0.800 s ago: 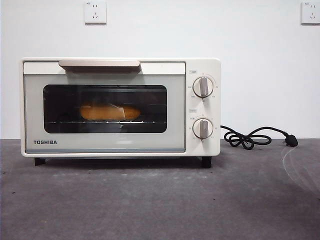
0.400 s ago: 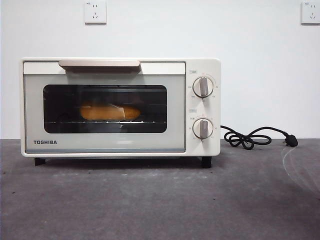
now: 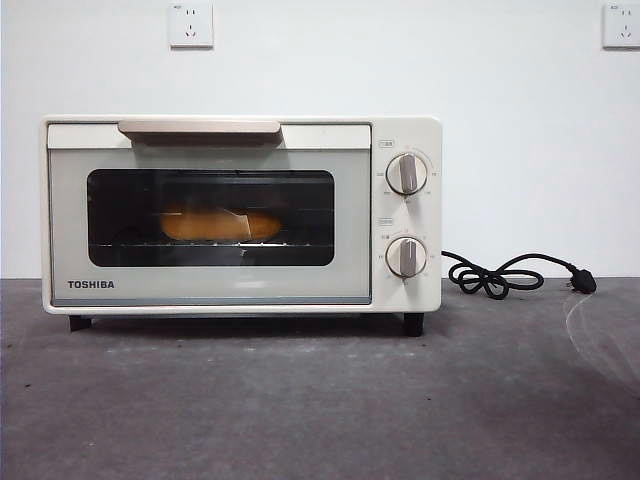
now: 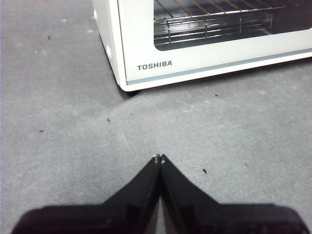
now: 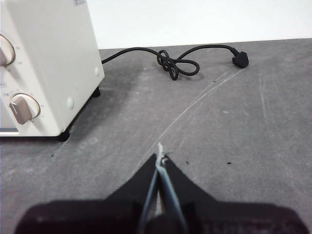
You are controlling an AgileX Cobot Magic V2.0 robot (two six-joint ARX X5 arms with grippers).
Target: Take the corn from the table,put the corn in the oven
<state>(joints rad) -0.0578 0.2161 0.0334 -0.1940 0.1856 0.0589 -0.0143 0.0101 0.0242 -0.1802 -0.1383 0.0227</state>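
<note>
- Cream-white, the oven [image 3: 240,215] stands on the table [image 3: 320,400], left of the middle, with its dark glass door shut and the bar handle [image 3: 198,127] along the top edge.
- The corn [image 3: 220,225] lies lengthwise on the rack inside, seen through the glass, near the window's middle.
- Two knobs [image 3: 406,173] sit one above the other on the oven's right panel.
- A black cord [image 3: 500,275] runs out to the right of the oven, knotted into a loop, with its plug lying loose on the table at the far right.
- The left gripper [image 4: 159,158] hangs over bare table near the oven's front left corner, jaws pressed together with nothing between them.
- The right gripper [image 5: 160,158] hangs over the table to the right of the oven, jaws likewise closed and holding nothing.
- Neither gripper shows in the front view.
- Two white sockets [image 3: 190,25] sit high on the wall behind.
</note>
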